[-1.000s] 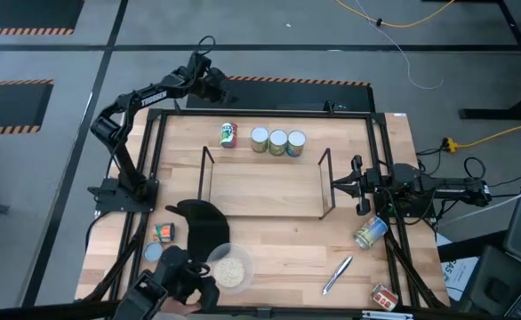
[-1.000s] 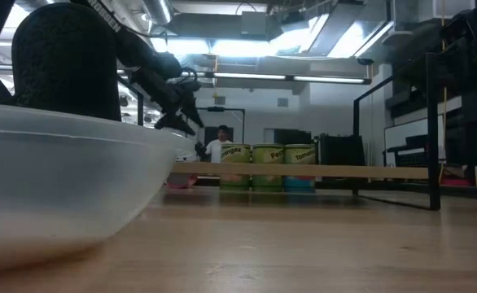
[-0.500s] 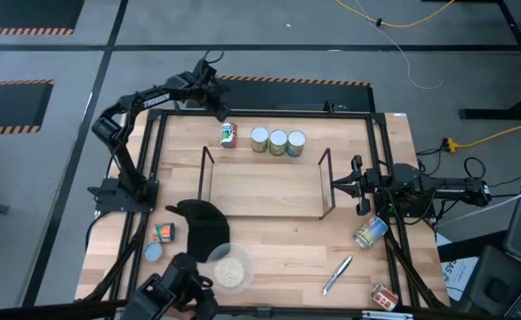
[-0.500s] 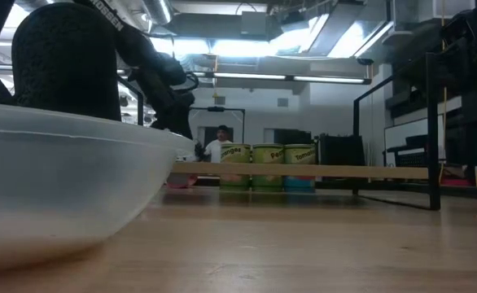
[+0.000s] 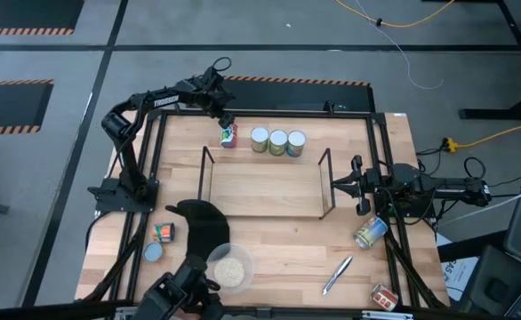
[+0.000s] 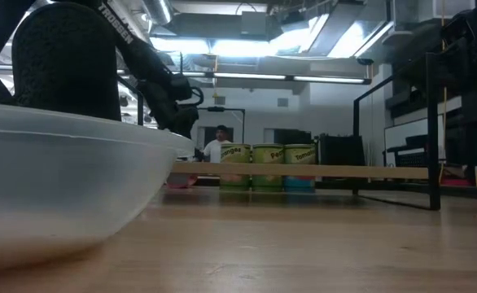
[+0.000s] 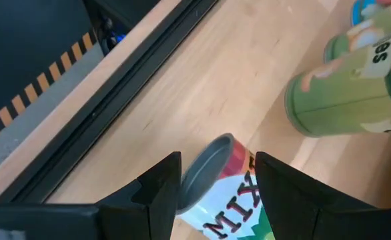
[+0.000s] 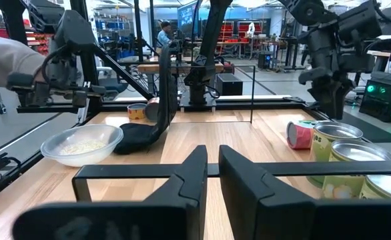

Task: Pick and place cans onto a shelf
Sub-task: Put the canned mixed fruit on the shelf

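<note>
Left end effector [image 5: 227,122] released, fingers straddling tipped-over red-labelled can [image 5: 229,135] at worktop [image 5: 278,258] far edge, left of three upright cans [image 5: 277,142]. Right end effector [image 5: 339,185] clenched, beside shelf [image 5: 262,188].

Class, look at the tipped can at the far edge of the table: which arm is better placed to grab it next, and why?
Left. The left claw hangs open right over the tipped can, its fingers straddling the can. The right claw sits beside the shelf, nearly shut, well away from it.
</note>
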`<move>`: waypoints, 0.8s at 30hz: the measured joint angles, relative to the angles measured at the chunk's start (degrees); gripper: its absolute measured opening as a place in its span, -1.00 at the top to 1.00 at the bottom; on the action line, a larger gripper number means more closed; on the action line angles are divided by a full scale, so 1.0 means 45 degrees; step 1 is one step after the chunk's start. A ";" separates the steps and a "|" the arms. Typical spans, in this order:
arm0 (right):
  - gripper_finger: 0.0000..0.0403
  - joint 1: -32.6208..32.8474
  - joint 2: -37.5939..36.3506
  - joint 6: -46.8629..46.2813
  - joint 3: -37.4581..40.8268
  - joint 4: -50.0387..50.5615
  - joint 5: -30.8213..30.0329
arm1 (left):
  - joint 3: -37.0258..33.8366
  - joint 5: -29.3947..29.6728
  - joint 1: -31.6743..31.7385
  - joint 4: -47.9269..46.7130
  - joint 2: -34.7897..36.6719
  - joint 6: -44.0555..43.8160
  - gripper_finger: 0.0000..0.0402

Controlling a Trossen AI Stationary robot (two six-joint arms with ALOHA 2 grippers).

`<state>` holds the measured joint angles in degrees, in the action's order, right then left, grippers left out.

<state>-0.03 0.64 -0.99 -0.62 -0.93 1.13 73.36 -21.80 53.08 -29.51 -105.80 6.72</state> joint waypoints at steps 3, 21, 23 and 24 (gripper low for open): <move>0.77 -0.0005 0.0000 0.0003 0.0000 0.0000 0.0000 | 0.0000 -0.0093 -0.0012 -0.0048 0.0001 0.0000 0.08; 0.77 0.0000 0.0000 0.0000 0.0000 0.0000 0.0000 | 0.0018 -0.0077 -0.0471 -0.0101 -0.0752 0.0355 0.08; 0.77 -0.0002 -0.0005 0.0003 0.0000 0.0000 0.0000 | 0.0002 -0.0082 -0.0540 -0.0233 -0.0958 0.0347 0.08; 0.77 -0.0001 0.0000 0.0004 0.0000 0.0000 0.0000 | -0.0005 -0.0083 -0.0576 -0.0269 -0.1009 0.0349 0.08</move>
<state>-0.04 0.64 -0.98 -0.62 -0.93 1.13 73.34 -22.17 50.49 -30.72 -110.35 8.29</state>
